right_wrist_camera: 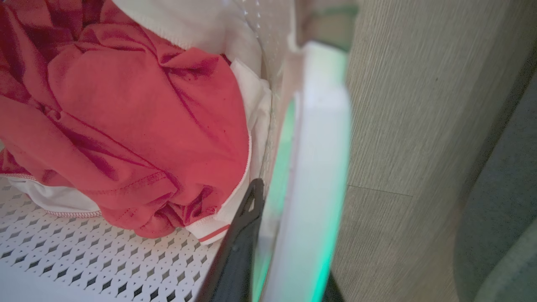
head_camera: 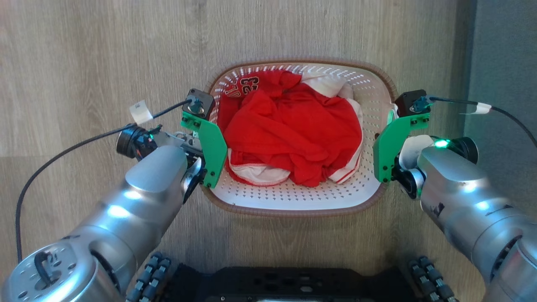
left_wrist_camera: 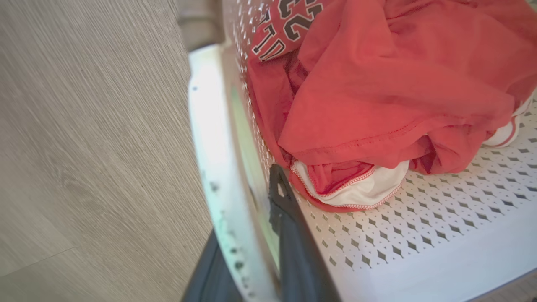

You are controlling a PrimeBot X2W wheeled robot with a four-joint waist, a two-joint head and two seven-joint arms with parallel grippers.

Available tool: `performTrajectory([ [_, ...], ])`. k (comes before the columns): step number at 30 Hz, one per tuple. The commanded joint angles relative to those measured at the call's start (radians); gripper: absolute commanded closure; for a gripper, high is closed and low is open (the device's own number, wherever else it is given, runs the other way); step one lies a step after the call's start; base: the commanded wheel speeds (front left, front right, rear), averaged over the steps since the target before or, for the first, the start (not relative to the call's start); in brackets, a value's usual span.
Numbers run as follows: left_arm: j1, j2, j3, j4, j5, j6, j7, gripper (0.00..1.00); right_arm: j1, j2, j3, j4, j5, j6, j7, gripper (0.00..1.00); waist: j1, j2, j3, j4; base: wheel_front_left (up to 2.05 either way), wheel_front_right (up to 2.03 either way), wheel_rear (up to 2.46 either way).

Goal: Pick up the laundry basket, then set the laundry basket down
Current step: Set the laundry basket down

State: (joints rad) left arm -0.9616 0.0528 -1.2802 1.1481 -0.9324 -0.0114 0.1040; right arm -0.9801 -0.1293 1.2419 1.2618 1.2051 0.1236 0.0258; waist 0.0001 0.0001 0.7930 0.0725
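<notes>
Item inspected: laundry basket (head_camera: 293, 201), white perforated plastic with a brown rim (head_camera: 302, 212). It sits centred over the wooden floor (head_camera: 84, 63), just beyond the robot's base (head_camera: 293, 285). Whether it rests on the floor or hangs clear of it cannot be told.

Contents: red and white clothes (head_camera: 289, 134), heaped toward the far side (one piece bears the number 23).

Left pincer (left_wrist_camera: 247, 235): closed across the basket's left handle (left_wrist_camera: 214, 147), with the inner finger (left_wrist_camera: 289, 235) inside the wall and the outer finger outside.

Right pincer (right_wrist_camera: 293, 251): closed likewise across the right handle (right_wrist_camera: 323, 147), with its inner finger (right_wrist_camera: 239, 251) just beside the clothes.

A grey surface (head_camera: 503, 63) borders the floor on the far right.
</notes>
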Motion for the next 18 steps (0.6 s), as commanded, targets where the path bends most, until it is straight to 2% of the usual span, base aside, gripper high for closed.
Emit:
performTrajectory([
  [1,-0.022,-0.003,0.002,-0.027,0.008,0.000,-0.022,1.00,0.032,0.007,0.018,-0.004,-0.019,0.007,-0.004,1.00,-0.0001,-0.0001,0.016,0.000,0.00,0.00,0.00],
  [8,-0.019,-0.003,0.014,-0.045,-0.053,0.018,-0.018,1.00,0.015,0.004,0.022,-0.005,-0.037,0.007,-0.057,1.00,-0.0001,-0.0001,0.040,0.007,0.00,0.00,0.00],
  [18,-0.020,-0.003,0.005,-0.057,-0.060,0.033,-0.015,1.00,0.010,-0.014,0.027,0.000,-0.055,0.007,-0.085,1.00,-0.0001,-0.0001,0.042,0.026,0.00,0.00,0.00],
])
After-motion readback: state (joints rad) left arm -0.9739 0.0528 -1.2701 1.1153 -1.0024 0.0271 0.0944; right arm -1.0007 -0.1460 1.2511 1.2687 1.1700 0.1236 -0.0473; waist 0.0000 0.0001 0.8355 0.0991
